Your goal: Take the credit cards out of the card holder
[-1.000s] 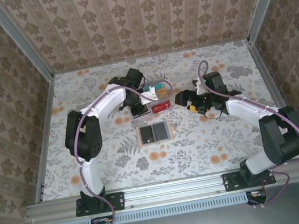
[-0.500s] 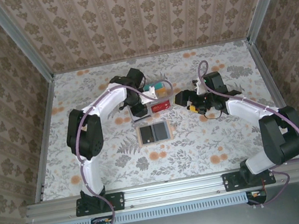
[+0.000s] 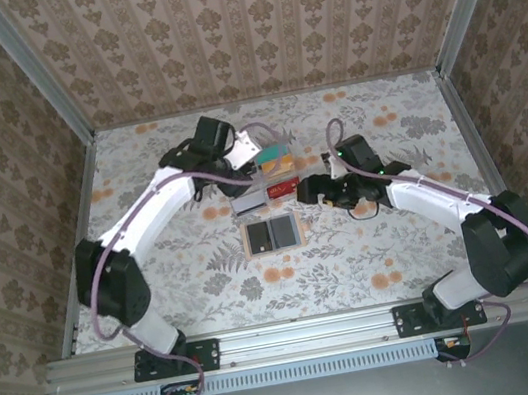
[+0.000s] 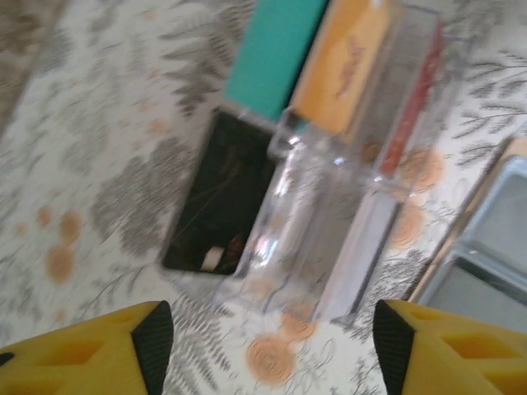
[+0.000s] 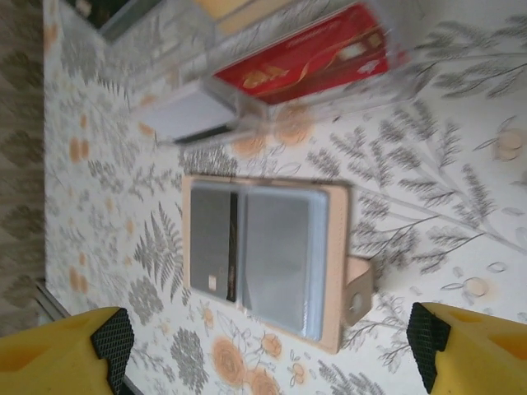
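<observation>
- Left tool: yellow fingers apart with nothing between them, hanging over the tray and the black card.
- Right tool: fingers wide apart, empty, above the holder.
- Holder lies spread open and flat on the table, grey pockets up, just on the near side of the tray and not touching it.
- From above, its long axis runs left to right and its fold runs near to far; a tan closing tab sticks out from one short end.
- One pocket shows a dark strip by the fold and a small pale patch; I cannot tell whether a card sits inside.
- Teal card and orange card sit side by side at the tray's far end, long axes parallel.
- Red card leans in a tray slot, its long axis along the slot.
- Black card lies flat on the table against the tray's side; whether its edge slips under the wall is unclear.
- Orange card bears a dark scrawl and the red card pale marks, all too blurred to read.
</observation>
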Controlling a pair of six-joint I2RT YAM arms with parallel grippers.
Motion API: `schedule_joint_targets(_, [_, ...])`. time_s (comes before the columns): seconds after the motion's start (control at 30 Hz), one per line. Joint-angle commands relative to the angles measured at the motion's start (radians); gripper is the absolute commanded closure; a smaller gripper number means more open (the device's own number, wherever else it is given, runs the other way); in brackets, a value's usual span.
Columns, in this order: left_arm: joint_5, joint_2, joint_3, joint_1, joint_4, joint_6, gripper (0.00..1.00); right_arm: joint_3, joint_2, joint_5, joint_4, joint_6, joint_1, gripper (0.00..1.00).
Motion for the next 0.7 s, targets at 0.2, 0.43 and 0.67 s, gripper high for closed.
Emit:
schedule_joint_targets(0.2, [-0.367,-0.244,-0.303,0.039,0.162,-0.491,0.13,0.132,0.126,0.254,-0.133,0.029,0.258,0.3])
schedule_joint_targets(0.43, [-0.37,-0.423,-0.501,0.067,0.155,-0.738,0.0,0.202,0.264,0.308,-0.151,0.08,0.354,0.34])
schedule_joint_targets(0.67, [-0.228,-0.552,-0.6,0.093,0.104,-0.914,0.0,0.261,0.358,0.262,-0.124,0.098,0.352,0.48])
